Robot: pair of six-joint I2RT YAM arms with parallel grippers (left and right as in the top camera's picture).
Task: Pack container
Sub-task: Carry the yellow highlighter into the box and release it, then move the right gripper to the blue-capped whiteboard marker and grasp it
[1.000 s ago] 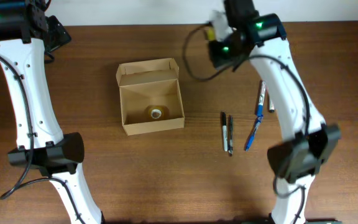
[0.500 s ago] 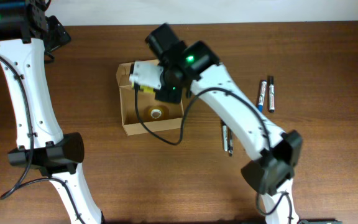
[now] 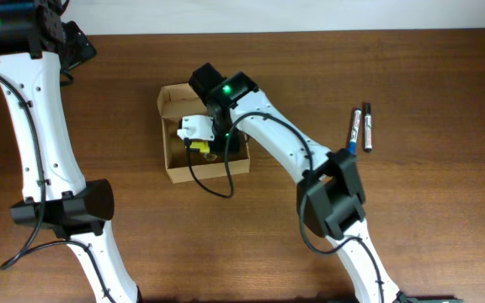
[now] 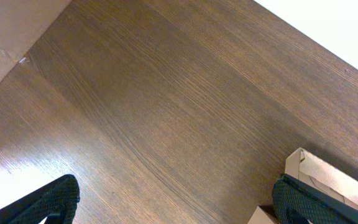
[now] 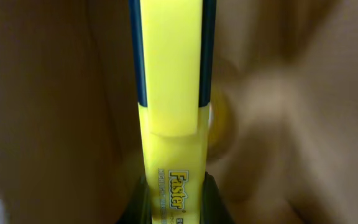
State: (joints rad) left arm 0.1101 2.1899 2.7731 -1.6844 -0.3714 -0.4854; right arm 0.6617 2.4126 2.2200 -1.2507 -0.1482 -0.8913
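My right pincer [image 5: 174,200] is squeezing a yellow highlighter [image 5: 169,93], with one dark finger [image 5: 138,202] pressing on each side of it, down near the printed name. The highlighter is pointing straight out away from me, and dark blue edges are showing along both sides of the yellow. Just past it, brown cardboard is filling everything I am seeing, so I am looking into the container [image 3: 179,172]. A round, pale yellow thing [image 5: 224,124] is sitting behind the highlighter, but it is too blurry for me to tell what it is. From above, my right arm is reaching across the table [image 3: 428,236] and bending down over the open box. A bit of the highlighter's yellow is showing inside the box walls, toward the left side. It is probably hanging just above the bottom, though I cannot tell if it is touching. The container is sitting on the brown wooden table a little left of the middle, with its flap lid [image 3: 173,94] lying open on the far side. Off to the right, well apart from the box, two markers [image 3: 354,130] are lying side by side. Far away at the back left corner, my left pincer [image 4: 176,205] is hanging over the wood with its fingers spread wide apart, and one corner of the box is peeking in at the edge of its view.
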